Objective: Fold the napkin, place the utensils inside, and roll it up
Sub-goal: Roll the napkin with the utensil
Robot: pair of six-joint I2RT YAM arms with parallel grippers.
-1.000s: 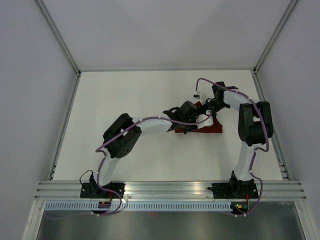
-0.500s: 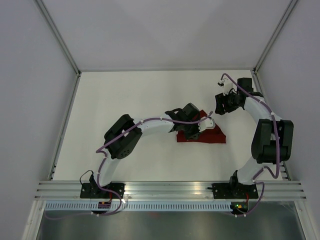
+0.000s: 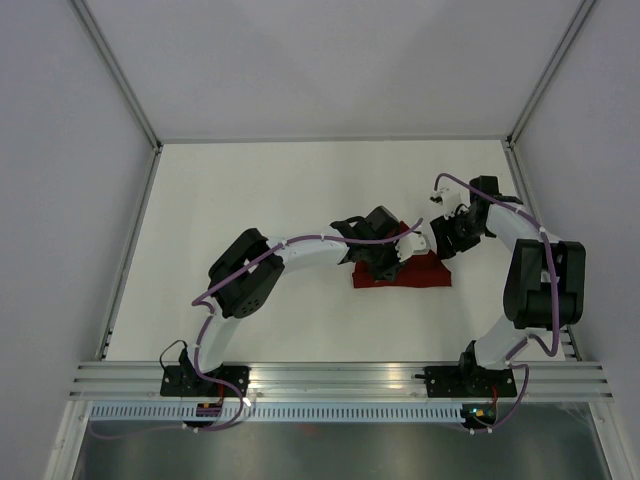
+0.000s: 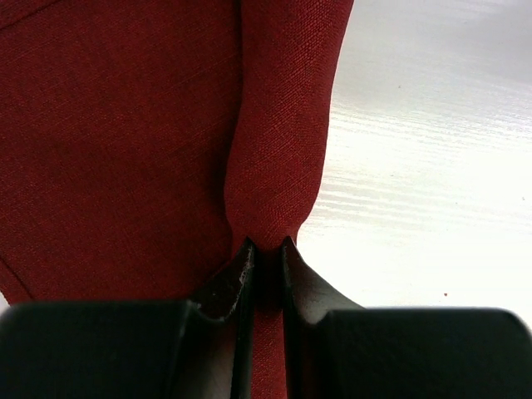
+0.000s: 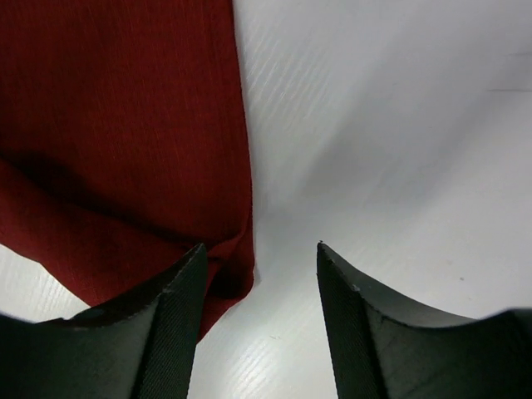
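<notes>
A second ago the right gripper [image 3: 437, 243] was over the middle of the napkin [image 3: 420, 274], just beside the left gripper [image 3: 384, 257]. Then it swung away to the far right, off the cloth. Now it has come back and stands at the right edge of the napkin, with the cloth's edge between its open fingers. The right arm's elbow has moved to the right and nearer to the bases. The napkin has kept much the same shape; now it lies a little nearer to the bases. The left gripper has shifted a little nearer.
</notes>
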